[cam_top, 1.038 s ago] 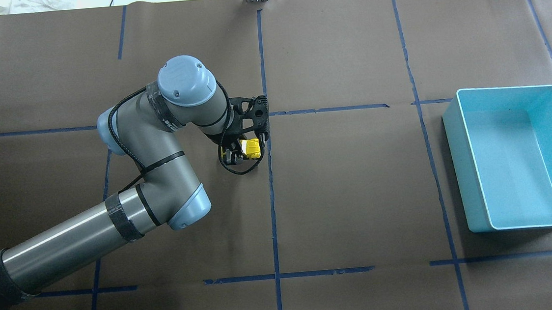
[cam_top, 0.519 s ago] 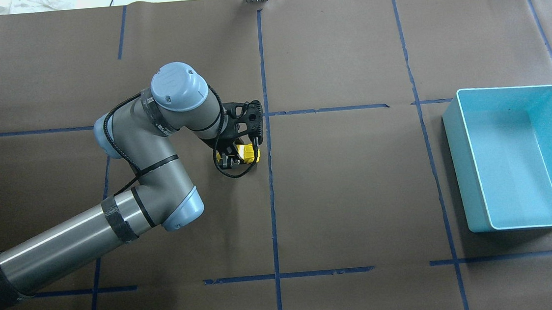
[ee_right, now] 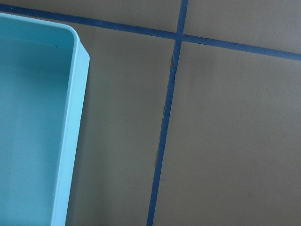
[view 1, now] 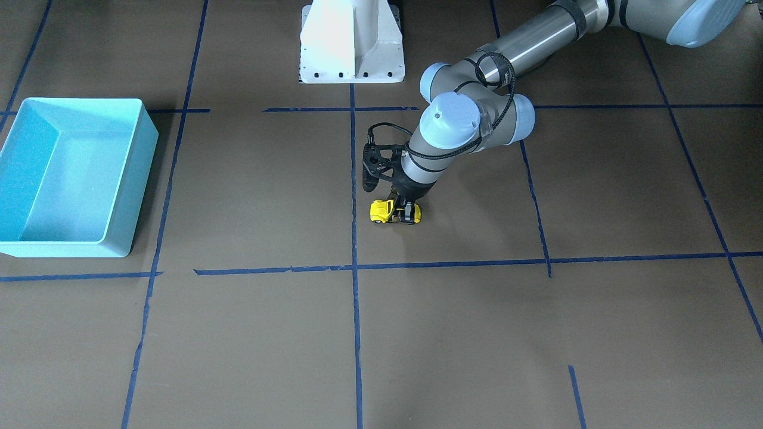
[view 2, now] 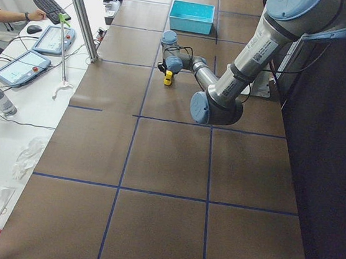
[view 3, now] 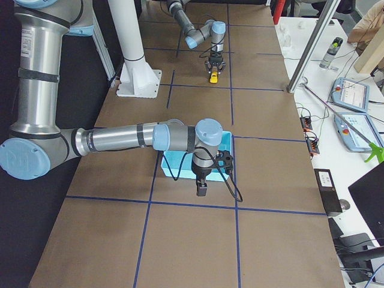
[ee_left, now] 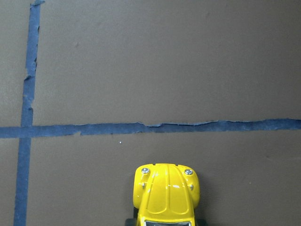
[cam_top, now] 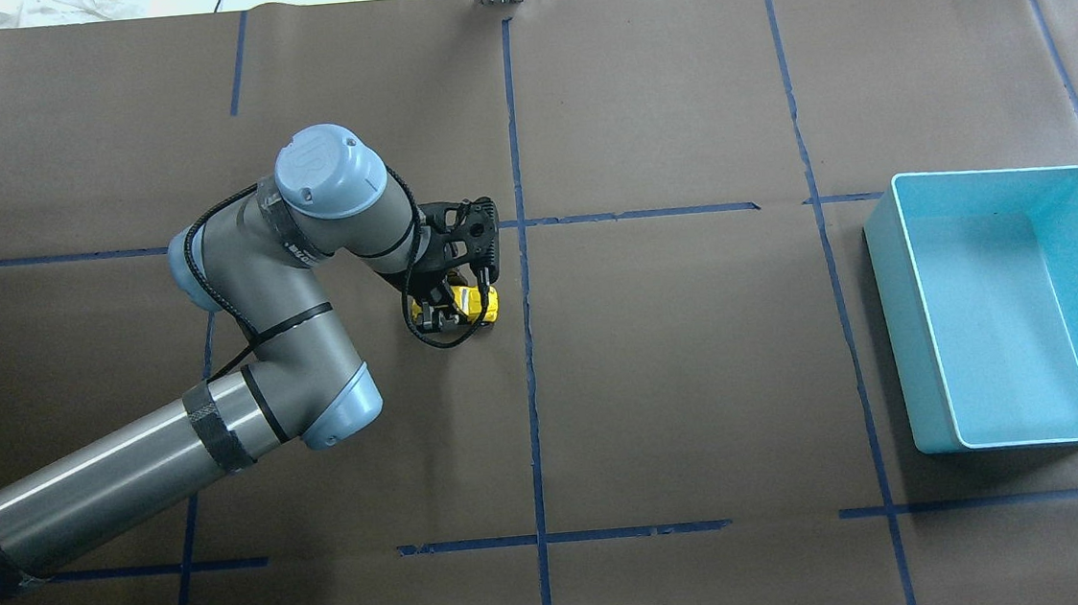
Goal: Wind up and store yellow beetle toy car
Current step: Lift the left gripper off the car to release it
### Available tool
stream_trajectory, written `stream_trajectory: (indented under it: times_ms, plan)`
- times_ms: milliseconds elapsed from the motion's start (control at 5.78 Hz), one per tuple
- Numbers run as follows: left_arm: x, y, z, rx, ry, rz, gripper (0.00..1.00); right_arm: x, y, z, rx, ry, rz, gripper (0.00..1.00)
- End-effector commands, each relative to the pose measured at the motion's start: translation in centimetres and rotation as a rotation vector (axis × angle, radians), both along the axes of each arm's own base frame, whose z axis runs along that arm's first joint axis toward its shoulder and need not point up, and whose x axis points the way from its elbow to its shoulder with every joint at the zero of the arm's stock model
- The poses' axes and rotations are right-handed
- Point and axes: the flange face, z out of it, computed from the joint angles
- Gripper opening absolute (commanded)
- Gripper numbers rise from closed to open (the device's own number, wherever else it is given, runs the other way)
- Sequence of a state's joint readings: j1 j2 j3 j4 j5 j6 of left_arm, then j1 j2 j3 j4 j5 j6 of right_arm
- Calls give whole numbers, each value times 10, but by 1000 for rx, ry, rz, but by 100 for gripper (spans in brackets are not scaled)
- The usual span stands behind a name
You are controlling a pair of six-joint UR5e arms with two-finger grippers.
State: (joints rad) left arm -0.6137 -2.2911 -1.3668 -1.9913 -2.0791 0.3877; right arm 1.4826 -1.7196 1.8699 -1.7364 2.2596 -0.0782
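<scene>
The yellow beetle toy car [cam_top: 479, 299] stands on its wheels on the brown table, just left of the centre tape line. My left gripper [cam_top: 443, 310] reaches down from above and is shut on the car's rear half [view 1: 380, 211]. The left wrist view shows the car's yellow hood [ee_left: 165, 195] at the bottom edge, pointing at a tape line. My right gripper [view 3: 202, 189] shows only in the exterior right view, hanging beside the light-blue bin [view 3: 225, 141]; I cannot tell whether it is open or shut.
The light-blue bin [cam_top: 894, 313] stands empty at the table's right side, its rim in the right wrist view [ee_right: 75, 141]. Blue tape lines [cam_top: 531, 390] cross the brown table. The white robot base [view 1: 351, 42] stands at the table's near edge.
My left gripper has carried the car leftward and down, away from the centre tape line. The bin has not moved.
</scene>
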Motion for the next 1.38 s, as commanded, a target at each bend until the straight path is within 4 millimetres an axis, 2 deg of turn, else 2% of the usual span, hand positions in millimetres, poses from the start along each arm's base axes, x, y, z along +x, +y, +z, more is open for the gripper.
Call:
stream_trajectory:
  times_ms: [0, 173, 346, 519, 1212]
  plan:
    - [-20, -4, 32, -21, 28, 26, 0, 0, 0, 0, 0, 0, -1, 100]
    - [-43, -16, 49, -49, 49, 45, 0, 0, 0, 0, 0, 0, -1, 100]
    - [-56, -17, 72, -79, 40, 51, 4, 0, 0, 0, 0, 0, -1, 100]
    - [-61, -15, 82, -76, 45, 49, 99, 0, 0, 0, 0, 0, 1, 100]
    - [-78, -13, 84, -71, 53, 35, 100, 0, 0, 0, 0, 0, 1, 100]
